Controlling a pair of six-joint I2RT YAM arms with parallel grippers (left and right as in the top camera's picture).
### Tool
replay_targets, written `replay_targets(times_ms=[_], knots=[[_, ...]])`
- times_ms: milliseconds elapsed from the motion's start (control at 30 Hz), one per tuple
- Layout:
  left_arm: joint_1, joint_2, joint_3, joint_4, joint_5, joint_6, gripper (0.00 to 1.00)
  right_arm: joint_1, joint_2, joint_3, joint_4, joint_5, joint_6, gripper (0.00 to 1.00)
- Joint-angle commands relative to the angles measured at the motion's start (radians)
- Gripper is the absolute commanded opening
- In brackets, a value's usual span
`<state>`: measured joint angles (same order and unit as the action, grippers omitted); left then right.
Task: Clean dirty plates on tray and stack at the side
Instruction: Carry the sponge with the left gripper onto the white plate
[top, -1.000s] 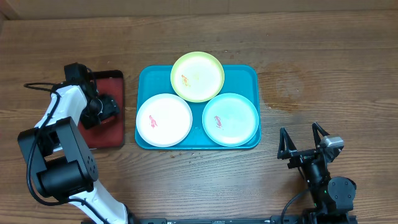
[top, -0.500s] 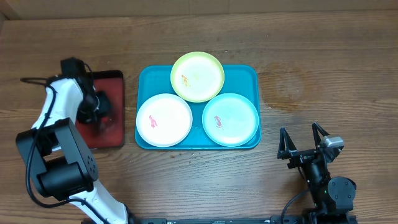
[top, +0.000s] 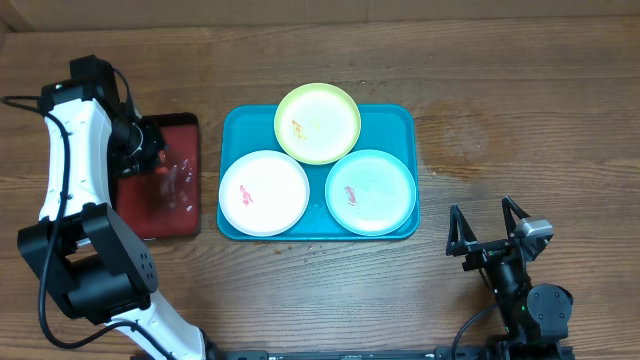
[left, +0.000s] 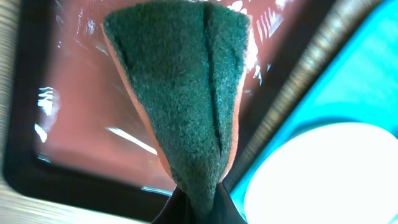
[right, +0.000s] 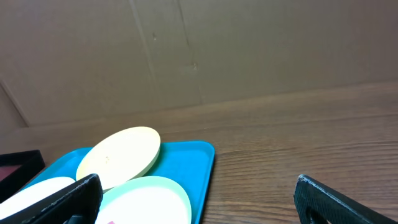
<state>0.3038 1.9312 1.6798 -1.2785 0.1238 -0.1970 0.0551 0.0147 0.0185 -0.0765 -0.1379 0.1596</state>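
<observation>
Three plates lie on the teal tray (top: 400, 120): a white plate (top: 264, 192) at the front left, a yellow-green plate (top: 318, 122) at the back overlapping the rim, and a mint plate (top: 371, 191) at the front right. Each carries a small red-orange smear. My left gripper (top: 138, 150) hangs over the red tray, shut on a green-and-orange sponge (left: 180, 93) that dangles from its jaws (left: 198, 208). The white plate (left: 329, 174) shows at the lower right of the left wrist view. My right gripper (top: 488, 235) rests open near the front right of the table, nothing between its fingers (right: 196, 199).
A smaller red tray with a black rim (top: 170, 205) lies left of the teal tray, its surface glistening wet (left: 81, 106). A cardboard wall (right: 199, 50) stands behind the table. Bare wood (top: 520, 130) lies right of the teal tray.
My left gripper shut on the sponge on the red tray and rose with it toward the back left. The right arm and the plates have not moved.
</observation>
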Motion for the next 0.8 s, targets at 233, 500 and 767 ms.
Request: replay_targets(times_ms=[233,500,767], knots=[[-0.061,-0.035,0.025,-0.161,0.417,0.253,0.04,0.005,-0.011,-0.010,0.003,0.010,-0.003,1.00],[-0.244,-0.035,-0.177,-0.083,0.415,0.279,0.04,0.005,-0.011,-0.010,0.003,0.010,-0.003,1.00],[-0.390,-0.035,-0.389,0.182,0.387,0.141,0.04,0.005,-0.011,-0.010,0.003,0.010,-0.003,1.00]])
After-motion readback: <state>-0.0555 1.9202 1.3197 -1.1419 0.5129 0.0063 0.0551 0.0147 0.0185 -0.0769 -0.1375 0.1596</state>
